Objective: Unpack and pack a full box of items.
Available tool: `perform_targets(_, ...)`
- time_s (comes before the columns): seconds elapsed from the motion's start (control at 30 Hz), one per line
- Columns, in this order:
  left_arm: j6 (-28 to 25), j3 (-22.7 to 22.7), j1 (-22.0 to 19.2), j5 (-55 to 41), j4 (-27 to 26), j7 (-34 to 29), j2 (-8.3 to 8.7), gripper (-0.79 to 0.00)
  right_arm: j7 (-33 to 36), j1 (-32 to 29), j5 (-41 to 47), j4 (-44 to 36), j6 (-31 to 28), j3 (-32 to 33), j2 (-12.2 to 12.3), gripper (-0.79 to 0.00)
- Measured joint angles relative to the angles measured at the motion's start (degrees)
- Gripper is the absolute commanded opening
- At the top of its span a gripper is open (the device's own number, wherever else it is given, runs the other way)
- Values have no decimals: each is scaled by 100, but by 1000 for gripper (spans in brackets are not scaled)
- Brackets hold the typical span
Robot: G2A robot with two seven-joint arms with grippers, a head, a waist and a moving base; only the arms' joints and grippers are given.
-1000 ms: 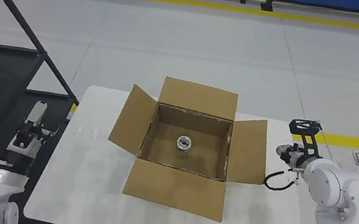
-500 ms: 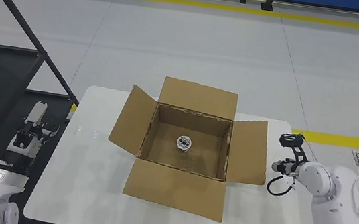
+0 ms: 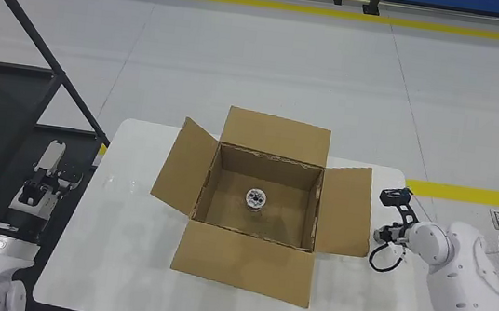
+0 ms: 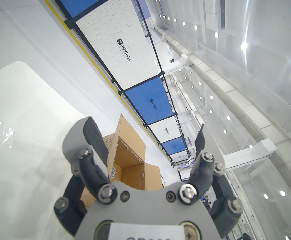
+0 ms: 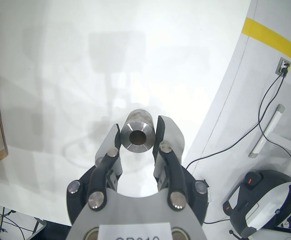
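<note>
An open cardboard box stands in the middle of the white table, its flaps folded outward. One small round metal part lies on the box floor. My right gripper is over the table's right edge, beside the box's right flap. It is opening around a short hollow metal cylinder, one pad on either side, bore facing the camera. I cannot tell whether the cylinder touches the table. My left gripper is open and holds nothing, off the table's left edge, pointing up at a slant.
A black slanted frame and dark netting stand left of the table. Beyond the table's right edge the floor holds a black cable and a black-and-white device. Bare tabletop surrounds the box.
The right arm has swung in from farther right to the table edge beside the box's right flap, and is now opening around the cylinder. The left arm and the box have not moved.
</note>
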Motion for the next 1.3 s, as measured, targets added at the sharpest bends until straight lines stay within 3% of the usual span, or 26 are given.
perform_targets(0.17, 0, 0, 0, 0, 0, 0, 0, 0, -20, 34, 26, -9, -3, 63, 37, 0)
perform_targets(0.3, 0, 0, 0, 0, 0, 0, 0, 0, -239, -100, 111, -480, 596, 432, 103, 0)
perform_targets(0.5, 0, 0, 0, 0, 0, 0, 0, 0, -607, -1030, 132, -2659, 1565, 1282, 224, 0)
perform_targets(0.67, 0, 0, 0, 0, 0, 0, 0, 0, -534, -1417, 260, -4236, 1184, 1207, 243, 0)
perform_targets(0.77, 0, 0, 0, 0, 0, 0, 0, 0, -407, -1251, 306, -4683, 751, 681, 217, 0)
perform_targets(0.9, 0, 0, 0, 0, 0, 0, 0, 0, -185, -682, 198, -4608, 288, -414, 111, 0)
perform_targets(1.1, 0, 0, 0, 0, 0, 0, 0, 0, -64, 683, 600, -3387, -244, -2403, -294, 0)
perform_targets(1.3, 0, 0, 0, 0, 0, 0, 0, 0, -224, 1951, 1139, -1457, -280, -4088, -981, 0)
